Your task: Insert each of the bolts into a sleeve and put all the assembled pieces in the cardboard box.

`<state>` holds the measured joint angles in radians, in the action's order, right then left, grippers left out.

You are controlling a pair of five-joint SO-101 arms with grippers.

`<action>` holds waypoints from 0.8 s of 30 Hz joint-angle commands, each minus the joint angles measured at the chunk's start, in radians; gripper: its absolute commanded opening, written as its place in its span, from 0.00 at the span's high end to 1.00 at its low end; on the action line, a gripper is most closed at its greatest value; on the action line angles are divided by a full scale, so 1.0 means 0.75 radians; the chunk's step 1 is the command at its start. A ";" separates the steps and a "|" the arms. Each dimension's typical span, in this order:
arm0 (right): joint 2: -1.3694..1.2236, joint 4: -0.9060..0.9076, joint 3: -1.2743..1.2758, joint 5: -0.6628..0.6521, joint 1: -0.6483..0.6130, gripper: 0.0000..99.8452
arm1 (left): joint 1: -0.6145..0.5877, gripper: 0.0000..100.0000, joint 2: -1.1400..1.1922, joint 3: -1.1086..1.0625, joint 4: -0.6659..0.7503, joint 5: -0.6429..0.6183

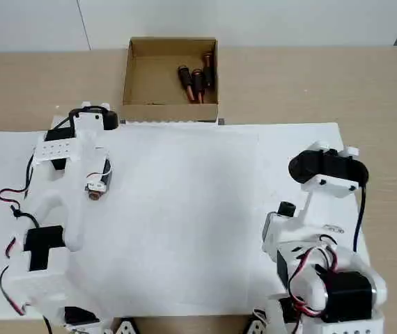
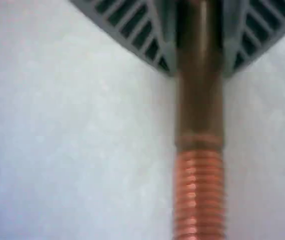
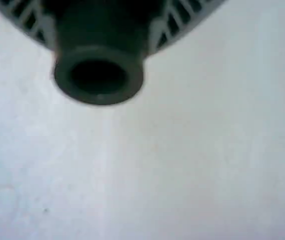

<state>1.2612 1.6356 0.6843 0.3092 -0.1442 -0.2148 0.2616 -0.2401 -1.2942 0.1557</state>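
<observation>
Two parts are held above the white sheet (image 1: 184,209) — a copper bolt (image 2: 200,165) clamped in the left gripper (image 2: 200,35), a dark sleeve (image 3: 98,75) clamped in the right gripper (image 3: 100,17) — and assembled pieces (image 1: 197,82) are seen inside the cardboard box (image 1: 134,76).

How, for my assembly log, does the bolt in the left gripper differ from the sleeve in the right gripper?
The bolt is copper-coloured; the sleeve is dark. The bolt is a solid rod, threaded at its end; the sleeve is hollow, its bore open. Both are clamped, by left gripper and right gripper, above the white sheet.
</observation>
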 commanded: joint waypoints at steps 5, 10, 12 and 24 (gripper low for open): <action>0.009 0.007 -0.006 0.012 0.005 1.00 | -0.004 1.00 -0.219 0.034 0.006 0.000; 0.009 0.007 -0.006 0.012 0.005 1.00 | 0.027 0.96 -0.430 0.048 -0.123 -0.063; 0.009 0.007 -0.006 0.012 0.005 1.00 | 0.031 0.94 -0.479 0.066 -0.209 -0.209; 0.009 0.007 -0.006 0.014 -0.001 1.00 | 0.027 0.94 -0.505 0.177 -0.477 -1.485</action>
<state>1.2612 1.6356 0.6843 0.3092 -0.1442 -0.1964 -0.0667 -0.1496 -1.6364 -0.7986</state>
